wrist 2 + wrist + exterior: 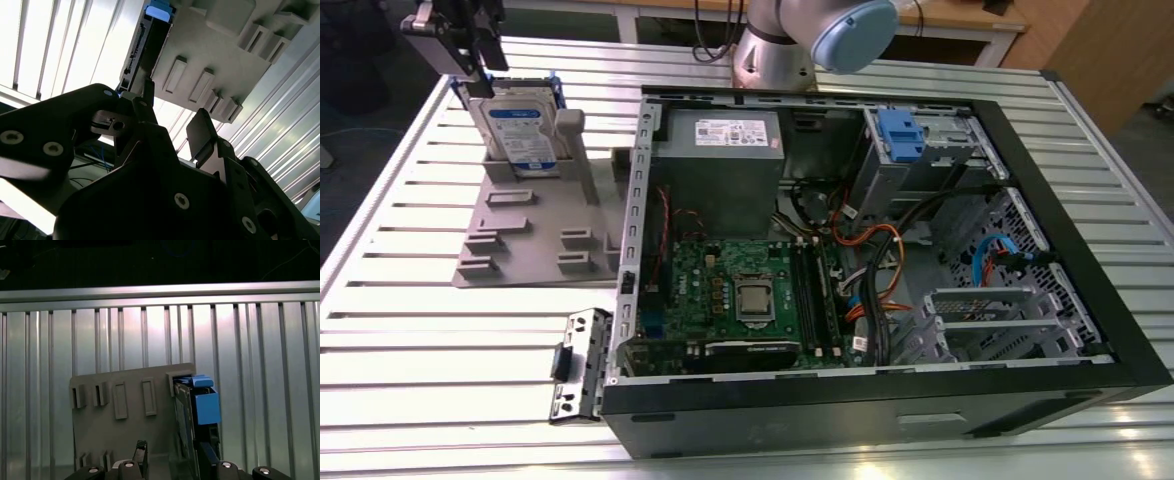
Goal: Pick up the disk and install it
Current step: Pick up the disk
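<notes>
My gripper (470,62) hangs just over the disk (520,130), fingers spread, nothing clamped. One finger (148,95) may touch its end, but that is unclear. The disk stands on edge in the grey holder (534,225), near the slatted table's (414,350) far corner on the exterior view's left.

In the exterior view, the disk (520,135) at ten o'clock is silver, with white-and-blue label (514,120) and blue bracket (558,98); its holder (520,230) is grey. The table (414,370) is pale silver, striped with slats. The case (854,425) is black, its board (727,290) green, cables (881,245) orange, cage front (898,130) at one o'clock blue.
</notes>
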Controlling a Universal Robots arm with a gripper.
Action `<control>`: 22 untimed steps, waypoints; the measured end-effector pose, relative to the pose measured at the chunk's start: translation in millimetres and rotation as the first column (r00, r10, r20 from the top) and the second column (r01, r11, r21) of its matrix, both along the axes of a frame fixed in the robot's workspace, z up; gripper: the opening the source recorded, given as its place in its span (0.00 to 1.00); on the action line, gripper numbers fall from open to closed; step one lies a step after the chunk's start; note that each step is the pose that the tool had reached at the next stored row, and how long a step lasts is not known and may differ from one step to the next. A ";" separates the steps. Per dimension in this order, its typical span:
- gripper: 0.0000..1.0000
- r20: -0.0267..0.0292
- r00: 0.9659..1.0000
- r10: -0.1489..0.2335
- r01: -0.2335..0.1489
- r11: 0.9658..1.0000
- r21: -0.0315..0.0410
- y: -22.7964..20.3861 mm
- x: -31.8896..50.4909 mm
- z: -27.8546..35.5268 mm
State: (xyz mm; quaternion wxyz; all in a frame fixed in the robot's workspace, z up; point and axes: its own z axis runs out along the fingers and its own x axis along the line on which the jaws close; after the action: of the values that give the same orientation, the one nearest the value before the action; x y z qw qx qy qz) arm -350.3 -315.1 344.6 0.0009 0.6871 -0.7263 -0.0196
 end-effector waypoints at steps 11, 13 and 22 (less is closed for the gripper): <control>0.53 0.000 1.000 0.000 0.000 1.000 0.000 2.9 0.0 -1.0; 0.53 0.000 1.000 0.000 0.000 1.000 0.000 3.5 0.0 -1.1; 0.53 0.000 1.000 0.000 0.000 1.000 0.000 17.4 -0.7 -1.6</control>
State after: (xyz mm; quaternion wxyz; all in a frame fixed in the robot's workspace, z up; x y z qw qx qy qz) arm -351.0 -297.7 343.0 0.0009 0.6871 -0.7263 -0.0196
